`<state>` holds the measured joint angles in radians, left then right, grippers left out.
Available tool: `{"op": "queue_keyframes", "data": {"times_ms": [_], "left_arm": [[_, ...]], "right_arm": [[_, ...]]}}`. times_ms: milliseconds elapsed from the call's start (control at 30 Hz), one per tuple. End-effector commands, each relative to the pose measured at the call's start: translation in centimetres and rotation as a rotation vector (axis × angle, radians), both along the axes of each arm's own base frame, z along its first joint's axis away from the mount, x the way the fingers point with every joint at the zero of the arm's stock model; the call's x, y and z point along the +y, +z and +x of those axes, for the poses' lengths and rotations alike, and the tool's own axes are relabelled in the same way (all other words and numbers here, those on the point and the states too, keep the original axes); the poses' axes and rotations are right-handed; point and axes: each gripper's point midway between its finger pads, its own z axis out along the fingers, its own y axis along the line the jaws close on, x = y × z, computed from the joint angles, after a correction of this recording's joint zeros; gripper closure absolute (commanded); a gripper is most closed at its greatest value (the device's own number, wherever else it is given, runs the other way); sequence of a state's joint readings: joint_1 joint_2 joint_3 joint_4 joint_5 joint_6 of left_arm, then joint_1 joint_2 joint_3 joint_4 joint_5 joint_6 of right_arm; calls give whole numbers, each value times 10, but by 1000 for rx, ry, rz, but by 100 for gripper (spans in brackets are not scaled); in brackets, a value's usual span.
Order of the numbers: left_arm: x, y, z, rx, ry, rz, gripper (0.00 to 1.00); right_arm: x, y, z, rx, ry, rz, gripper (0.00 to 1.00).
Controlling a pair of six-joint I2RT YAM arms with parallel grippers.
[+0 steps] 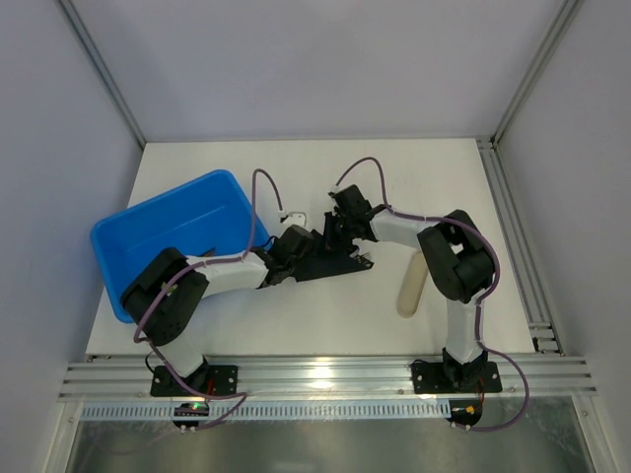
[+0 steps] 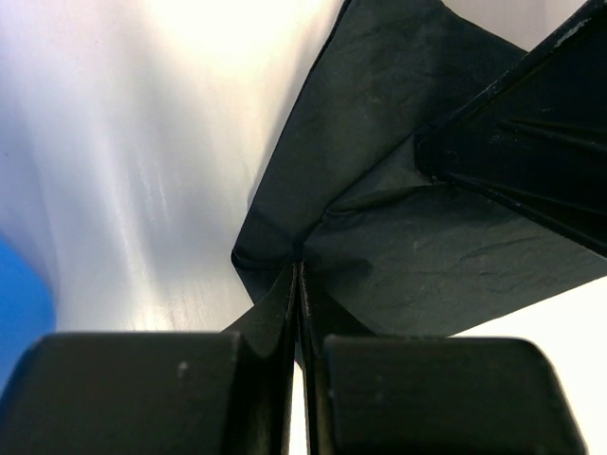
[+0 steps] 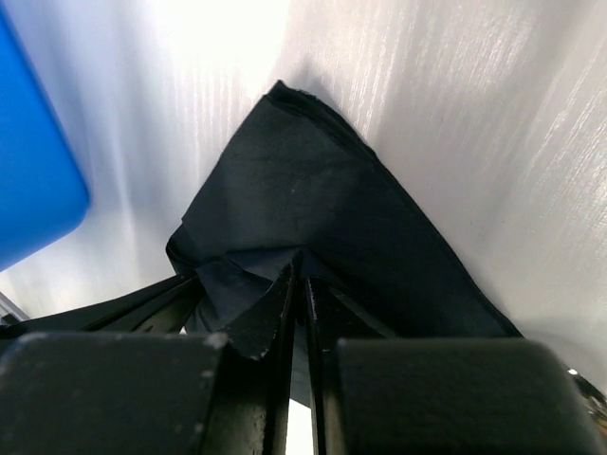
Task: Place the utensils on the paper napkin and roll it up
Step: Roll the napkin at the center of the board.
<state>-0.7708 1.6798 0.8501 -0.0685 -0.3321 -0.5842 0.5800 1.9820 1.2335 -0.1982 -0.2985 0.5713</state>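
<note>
1. Landmark: the blue rectangular plastic tub (image 1: 168, 232) sits at the left of the white table (image 1: 296, 158). All positions below are given relative to this tub.
2. The thin matte black paper napkin (image 1: 330, 261) lies on the table just to the right of the tub, near its right-hand corner. It is creased and partly lifted off the surface, not lying flat.
3. The left gripper (image 1: 294, 244) is immediately right of the tub, at the napkin's tub-side edge. Its jaws are pressed together on a raised fold of the napkin, which tents up to the fingertips in the left wrist view.
4. The right gripper (image 1: 340, 225) is further right of the tub, over the napkin's far-side portion. Its jaws stand at a narrow slit, with a peaked pleat of the napkin pinched between them in the right wrist view.
5. The slim silver metal utensils (image 1: 364, 259): only a small tined end shows, at the napkin edge facing away from the tub. The remainder cannot be made out.
6. A thick beige cylinder (image 1: 412, 286) lies on the table well to the right of the tub, beyond the napkin and apart from it.
</note>
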Motion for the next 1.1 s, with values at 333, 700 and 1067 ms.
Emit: {"op": "queue_keyframes", "data": {"times_ms": [333,700,1067], "left_arm": [[-18,-20,-41,94,-7,-116,100],[-25,-33,-65,147,113,-137,100],[-41,-41,-87,177,218,-201,100]], "right_arm": [[-2,28,18,-95,26,-33,84],[-19,80,11,-200,31,-57,55],[-35,62,-36,-136,36,-12,85]]}}
